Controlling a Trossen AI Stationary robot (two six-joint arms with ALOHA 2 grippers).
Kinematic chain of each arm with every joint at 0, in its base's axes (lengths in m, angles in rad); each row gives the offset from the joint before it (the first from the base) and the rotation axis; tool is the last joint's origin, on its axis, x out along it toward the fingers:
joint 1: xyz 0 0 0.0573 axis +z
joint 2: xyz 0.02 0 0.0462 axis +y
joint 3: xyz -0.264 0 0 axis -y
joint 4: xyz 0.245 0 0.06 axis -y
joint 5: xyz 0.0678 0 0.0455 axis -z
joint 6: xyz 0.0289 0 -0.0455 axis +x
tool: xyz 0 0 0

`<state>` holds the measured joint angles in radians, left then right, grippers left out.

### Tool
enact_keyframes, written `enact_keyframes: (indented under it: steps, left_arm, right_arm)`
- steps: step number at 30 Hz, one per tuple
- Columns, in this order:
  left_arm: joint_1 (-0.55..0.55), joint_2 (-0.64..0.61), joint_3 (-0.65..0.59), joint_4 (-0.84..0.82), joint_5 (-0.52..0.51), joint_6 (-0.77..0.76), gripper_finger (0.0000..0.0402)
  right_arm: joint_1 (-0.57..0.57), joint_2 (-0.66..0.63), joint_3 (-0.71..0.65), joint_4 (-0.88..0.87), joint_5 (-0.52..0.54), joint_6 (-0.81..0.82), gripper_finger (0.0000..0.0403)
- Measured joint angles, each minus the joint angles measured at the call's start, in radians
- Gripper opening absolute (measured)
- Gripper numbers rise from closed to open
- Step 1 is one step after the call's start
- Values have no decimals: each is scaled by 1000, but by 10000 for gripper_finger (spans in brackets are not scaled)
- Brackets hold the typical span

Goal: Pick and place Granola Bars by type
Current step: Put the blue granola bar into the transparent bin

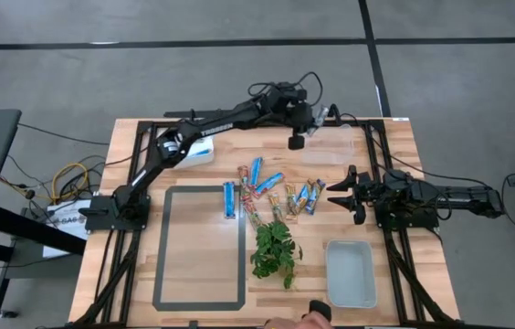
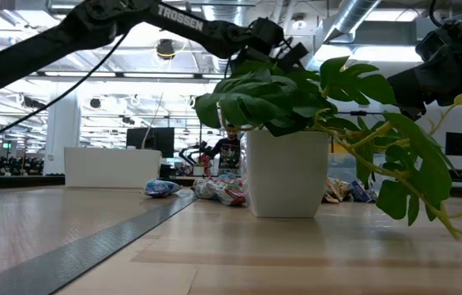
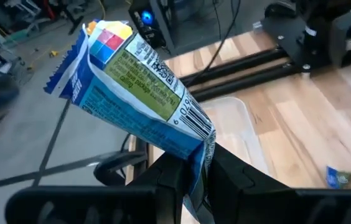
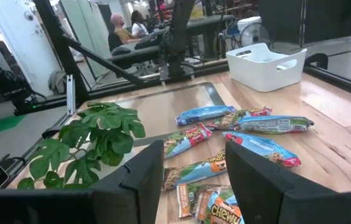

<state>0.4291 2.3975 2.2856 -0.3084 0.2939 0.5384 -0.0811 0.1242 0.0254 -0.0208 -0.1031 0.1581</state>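
Granola bars [image 1: 271,192] lie scattered in a loose cluster at the middle of a wooden table [image 1: 194,132]; roughly a dozen can be made out from above, though an exact count is not possible where they overlap. One blue bar [image 1: 229,198] lies apart from the cluster, just inside a grey taped rectangle [image 1: 199,246] on the left half of the table.

There are two dark robot arms. The left gripper [image 3: 201,176] is raised above the table's far edge, its fingers closed tight on the lower end of one blue-and-white granola bar [image 3: 139,87], which stands up tilted from the grip. Only the left wrist view shows this bar's barcode and nutrition panel; the print is too small to read. The right gripper [image 4: 191,171] is raised at the right of the cluster, fingers parted and holding nothing.

There are two white bins: one [image 1: 200,152] at the far left, partly under the left arm, and one [image 1: 350,272] at the near right. One green leafy potted plant stands near the table's front.

The right wrist view shows wrappers clearly: blue-and-white, tan, and orange, one reading "CHEWY" [image 4: 224,211]. The low view shows "TROSSEN" [image 2: 183,18] on the left arm, and a white pot that holds the leafy plant. People are visible in the room beyond.
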Motion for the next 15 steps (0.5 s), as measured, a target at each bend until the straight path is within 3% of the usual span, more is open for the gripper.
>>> enact_keyframes:
  steps: [10, 15]
  left_arm:
    - [-11, 59, -1, 65, -80, -16, 45]
    - [-11, 62, -2, 64, -86, -110, 45]
  right_arm:
    - [0, 0, 0, 0, -1, 0, 164]
    - [0, 0, 0, 0, -1, 0, 164]
